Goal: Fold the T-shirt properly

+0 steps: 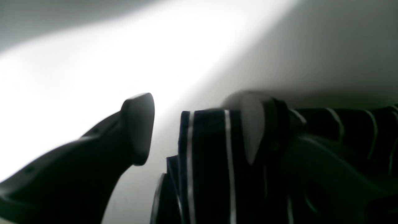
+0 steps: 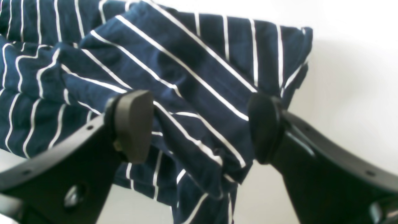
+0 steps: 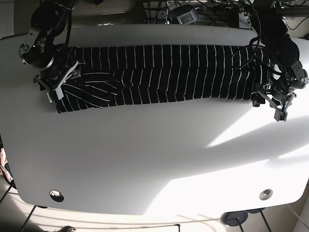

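Note:
The T-shirt [image 3: 159,75], navy with thin white stripes, lies as a long flat band across the far half of the white table [image 3: 154,154]. My right gripper [image 3: 50,92] is at the band's left end. In the right wrist view that gripper [image 2: 199,127] is open, with a rumpled corner of the T-shirt [image 2: 192,77] lying between its wide-apart fingers. My left gripper [image 3: 271,104] is at the band's right end. It [image 1: 196,127] is open too, and the edge of the T-shirt [image 1: 208,155] rests against the right finger [image 1: 252,124].
Cables and equipment [image 3: 193,12] crowd the table's far edge. Two round metal grommets [image 3: 56,195] [image 3: 264,194] sit near the front corners. A bright sun patch [image 3: 241,135] falls across the front right of the table.

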Controlling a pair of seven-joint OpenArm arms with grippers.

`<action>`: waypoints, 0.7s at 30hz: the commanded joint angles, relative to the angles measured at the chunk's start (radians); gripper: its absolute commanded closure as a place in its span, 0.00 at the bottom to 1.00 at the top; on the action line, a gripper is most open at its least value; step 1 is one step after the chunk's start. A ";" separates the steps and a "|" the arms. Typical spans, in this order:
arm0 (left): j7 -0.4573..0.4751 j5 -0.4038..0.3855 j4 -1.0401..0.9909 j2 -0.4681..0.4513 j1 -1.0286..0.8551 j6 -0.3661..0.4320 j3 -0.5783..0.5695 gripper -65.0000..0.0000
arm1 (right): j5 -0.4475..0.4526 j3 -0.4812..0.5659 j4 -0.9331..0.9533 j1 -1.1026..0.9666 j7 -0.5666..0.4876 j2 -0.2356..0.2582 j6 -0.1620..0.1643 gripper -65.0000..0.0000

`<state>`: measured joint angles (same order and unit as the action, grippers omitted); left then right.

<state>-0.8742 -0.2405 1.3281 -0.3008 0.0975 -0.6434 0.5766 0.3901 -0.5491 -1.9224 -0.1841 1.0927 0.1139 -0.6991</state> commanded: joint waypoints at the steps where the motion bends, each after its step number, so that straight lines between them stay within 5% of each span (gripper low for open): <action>1: 0.017 -0.006 -0.014 -0.028 0.015 0.004 -0.017 0.37 | 0.011 -0.006 -0.016 0.008 -0.023 -0.001 0.001 0.31; 6: 0.017 -0.006 -0.069 -0.028 0.014 0.004 -0.025 0.43 | 0.013 -0.007 -0.016 0.007 -0.023 -0.007 0.001 0.32; 10: 0.017 -0.006 -0.063 -0.028 0.014 0.004 -0.027 0.88 | 0.013 -0.007 -0.016 0.007 -0.023 -0.007 0.001 0.32; 12: 0.019 -0.010 -0.052 -0.028 0.015 0.001 -0.020 1.00 | 0.013 -0.007 -0.016 0.007 -0.023 -0.009 0.001 0.32; 17: 0.002 -0.009 0.170 -0.002 -0.022 -0.055 0.033 1.00 | 0.013 -0.007 -0.016 0.005 -0.023 -0.009 0.001 0.32; 21: -0.187 -0.009 0.385 0.015 -0.054 -0.055 0.050 1.00 | 0.013 -0.007 -0.016 0.005 -0.023 -0.009 0.001 0.32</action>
<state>-1.0782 -0.2417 1.6928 -0.2642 0.0288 -0.6979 0.6201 0.3901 -0.5526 -1.9224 -0.1864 1.0927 0.0944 -0.6991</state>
